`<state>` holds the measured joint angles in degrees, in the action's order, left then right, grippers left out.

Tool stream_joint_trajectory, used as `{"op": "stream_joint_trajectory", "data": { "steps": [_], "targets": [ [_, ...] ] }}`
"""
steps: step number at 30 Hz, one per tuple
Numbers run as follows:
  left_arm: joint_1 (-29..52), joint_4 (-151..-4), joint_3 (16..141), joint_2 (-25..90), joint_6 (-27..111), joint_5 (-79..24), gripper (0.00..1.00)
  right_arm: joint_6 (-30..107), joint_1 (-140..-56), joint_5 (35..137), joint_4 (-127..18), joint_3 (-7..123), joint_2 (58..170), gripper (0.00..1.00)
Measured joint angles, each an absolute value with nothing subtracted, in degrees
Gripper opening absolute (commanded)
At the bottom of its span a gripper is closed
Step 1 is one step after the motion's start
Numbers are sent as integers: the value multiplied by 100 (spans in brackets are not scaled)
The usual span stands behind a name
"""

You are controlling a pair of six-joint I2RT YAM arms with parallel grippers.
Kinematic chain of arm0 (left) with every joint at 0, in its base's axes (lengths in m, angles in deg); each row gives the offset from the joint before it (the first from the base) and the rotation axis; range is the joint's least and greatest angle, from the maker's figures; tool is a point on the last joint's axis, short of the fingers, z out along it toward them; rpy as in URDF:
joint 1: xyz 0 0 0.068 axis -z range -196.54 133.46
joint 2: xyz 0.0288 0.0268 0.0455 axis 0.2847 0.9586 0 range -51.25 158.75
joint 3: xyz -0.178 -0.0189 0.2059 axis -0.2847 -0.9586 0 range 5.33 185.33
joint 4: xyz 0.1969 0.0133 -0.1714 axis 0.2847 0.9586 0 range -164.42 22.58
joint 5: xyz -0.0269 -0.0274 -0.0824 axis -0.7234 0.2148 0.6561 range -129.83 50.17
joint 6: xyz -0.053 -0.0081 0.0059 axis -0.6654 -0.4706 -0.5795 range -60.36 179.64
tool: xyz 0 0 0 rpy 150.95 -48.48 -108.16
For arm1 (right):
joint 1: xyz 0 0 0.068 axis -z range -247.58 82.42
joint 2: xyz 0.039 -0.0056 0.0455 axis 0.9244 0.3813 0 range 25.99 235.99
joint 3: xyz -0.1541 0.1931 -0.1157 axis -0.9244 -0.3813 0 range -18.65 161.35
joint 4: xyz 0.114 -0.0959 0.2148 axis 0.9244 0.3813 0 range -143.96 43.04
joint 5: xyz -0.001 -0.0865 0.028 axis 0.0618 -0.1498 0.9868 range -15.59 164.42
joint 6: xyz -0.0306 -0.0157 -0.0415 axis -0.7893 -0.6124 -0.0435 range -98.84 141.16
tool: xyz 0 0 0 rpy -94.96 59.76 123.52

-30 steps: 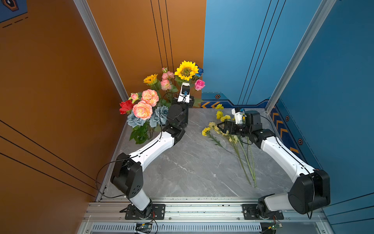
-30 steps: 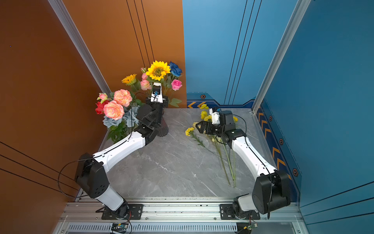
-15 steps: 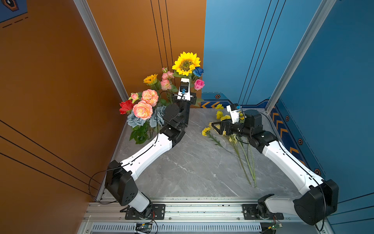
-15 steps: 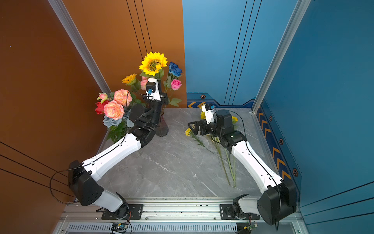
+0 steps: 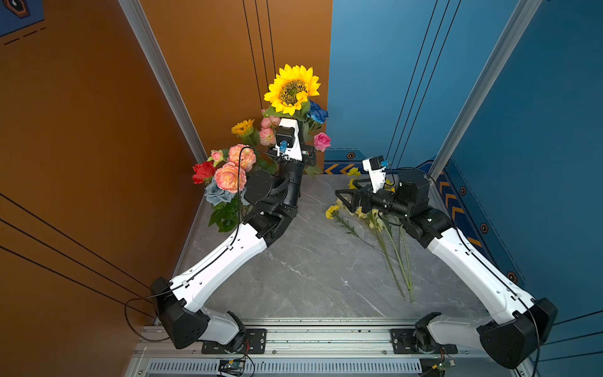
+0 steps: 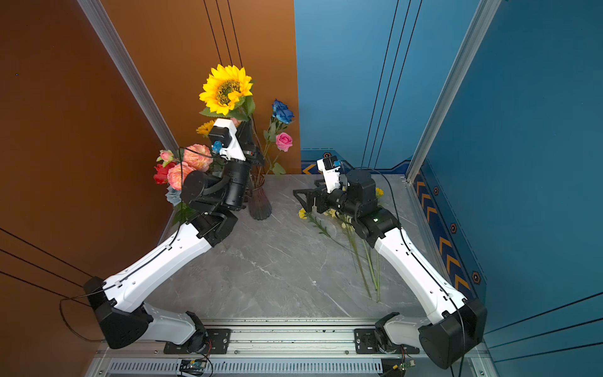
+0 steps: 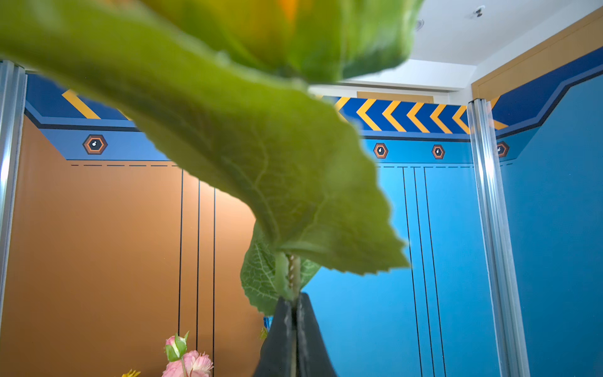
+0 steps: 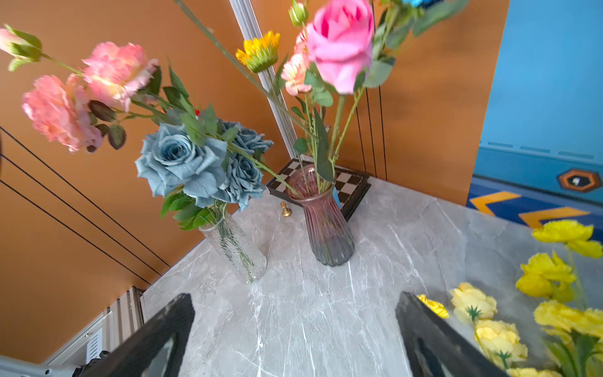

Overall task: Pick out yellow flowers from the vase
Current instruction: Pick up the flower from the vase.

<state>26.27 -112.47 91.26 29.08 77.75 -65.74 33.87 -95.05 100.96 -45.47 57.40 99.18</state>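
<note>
- Nearest, on the grey marble table, a bundle of picked yellow flowers lies flat. The long green stems point toward the front edge and the blooms toward the back.
- High above those blooms hovers the right gripper, jaws spread wide and empty, facing the vases.
- Farther back stands a ribbed purple vase holding pink and blue roses.
- Above it the left gripper points upward, jaws pressed together on the stem of a big sunflower, pinching just below its leaves. The arm hides the stem's lower end, so I cannot tell whether it is clear of the vase.
- The sunflower looks light but top-heavy, with a stiff stem and soft fabric leaves. The bare stem is the place to hold it, never the petals.
- Farthest back, a small sunflower stands among pink blooms. Its thin stem probably bends easily.
</note>
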Motion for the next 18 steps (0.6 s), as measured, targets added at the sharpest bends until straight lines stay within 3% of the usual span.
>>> {"op": "stream_joint_trajectory", "data": {
  "steps": [18],
  "targets": [
    [3103, -9623, 9115, 1743, 6761, -6340, 0, 2360, -10508, 9467, -3972, 7502, 10163, 99]
  ]
}}
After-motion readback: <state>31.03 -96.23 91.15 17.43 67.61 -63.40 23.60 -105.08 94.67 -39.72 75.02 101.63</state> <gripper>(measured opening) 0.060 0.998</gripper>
